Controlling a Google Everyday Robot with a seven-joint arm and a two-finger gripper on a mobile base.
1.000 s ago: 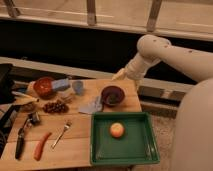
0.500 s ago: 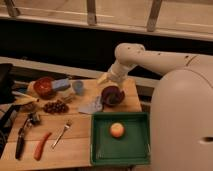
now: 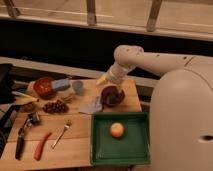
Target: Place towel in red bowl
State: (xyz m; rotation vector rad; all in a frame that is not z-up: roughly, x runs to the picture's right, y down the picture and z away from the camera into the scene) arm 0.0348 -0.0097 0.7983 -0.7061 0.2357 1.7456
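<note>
Scanning the bench left to right: the red bowl (image 3: 44, 87) sits near the left end of the wooden table (image 3: 75, 150), with a light blue block (image 3: 61, 84) just beside it on the right and a small cup (image 3: 77, 88) next along. The towel (image 3: 92, 106) lies flat on the table near the middle, its right edge against the dark maroon bowl (image 3: 113, 95). It is well apart from the red bowl and not yet lifted. My gripper (image 3: 103, 80) hangs just behind the towel, above the maroon bowl, jaws spread wide with nothing in them. Change over the last second: my arm has swung in from the right, elbow folding, and the gripper has dropped leftward toward the towel — nothing on the table has shifted. Further right, the green tray (image 3: 135, 145) holds a round fruit (image 3: 116, 130), untouched. Judgement — this is the approach before the grasp, so the task is barely begun. The next move calls for coming down onto the cloth and pinching a fold without nudging the maroon bowl, then carrying it left past cup and block.
</note>
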